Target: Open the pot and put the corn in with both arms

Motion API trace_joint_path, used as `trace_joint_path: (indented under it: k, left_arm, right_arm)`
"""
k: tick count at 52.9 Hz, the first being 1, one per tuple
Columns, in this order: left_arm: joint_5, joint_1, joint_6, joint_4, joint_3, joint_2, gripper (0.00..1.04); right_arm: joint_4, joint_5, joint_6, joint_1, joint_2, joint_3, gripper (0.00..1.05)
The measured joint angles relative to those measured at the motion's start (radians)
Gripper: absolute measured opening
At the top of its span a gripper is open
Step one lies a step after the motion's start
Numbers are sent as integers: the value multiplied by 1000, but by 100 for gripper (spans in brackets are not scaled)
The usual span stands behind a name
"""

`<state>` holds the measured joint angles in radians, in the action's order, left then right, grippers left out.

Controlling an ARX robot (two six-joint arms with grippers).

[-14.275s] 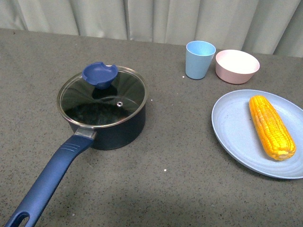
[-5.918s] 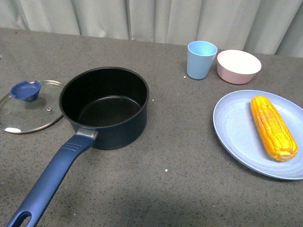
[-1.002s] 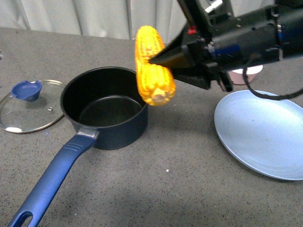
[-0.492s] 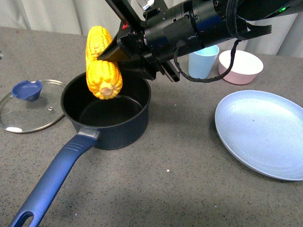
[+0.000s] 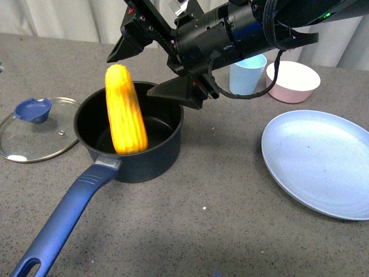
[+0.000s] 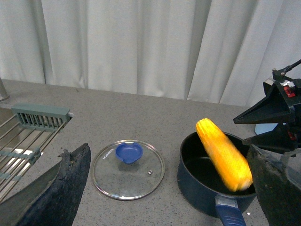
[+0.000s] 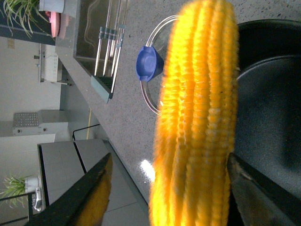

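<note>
The right gripper [image 5: 130, 77] was spread wide above the pot [image 5: 164, 158]. The corn [image 5: 125, 109], blurred and tilted, hung at the pot's mouth, touching neither finger. The left gripper [image 6: 168, 155] was also spread wide and held nothing.

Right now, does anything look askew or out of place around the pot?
The yellow-orange corn cob stands tilted and blurred, lower end inside the dark navy round saucepan, free of the open right hand above it. Probably falling; nothing spilled.

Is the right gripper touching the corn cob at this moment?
Apart. In the left wrist view the right gripper stands open, and background shows between its fingertips and the corn cob.
</note>
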<state>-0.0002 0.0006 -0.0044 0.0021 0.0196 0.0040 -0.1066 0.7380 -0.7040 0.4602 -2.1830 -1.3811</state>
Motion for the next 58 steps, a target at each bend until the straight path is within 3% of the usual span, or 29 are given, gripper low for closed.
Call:
trace_joint_path:
  k: [5,11,31,46,52,58]
  left_arm:
    - [0,0,0,0,0,0,98]
    - [0,0,0,0,0,0,98]
    - [0,0,0,0,0,0,98]
    - [0,0,0,0,0,0,98]
    - [0,0,0,0,0,0,98]
    - [0,0,0,0,0,0,98]
  right_arm:
    - [-6,-16,-1,-8,12,25,97]
    - [-53,-69,3,-21,51,85,95]
    - [-160,-603,299,-86,375,421,96]
    - [-428,-1039,536,-151,606,737,96]
    - [-534,-1205,590,-192,717,865,96]
    - [-543,-1300,570,-248,867,1011,96]
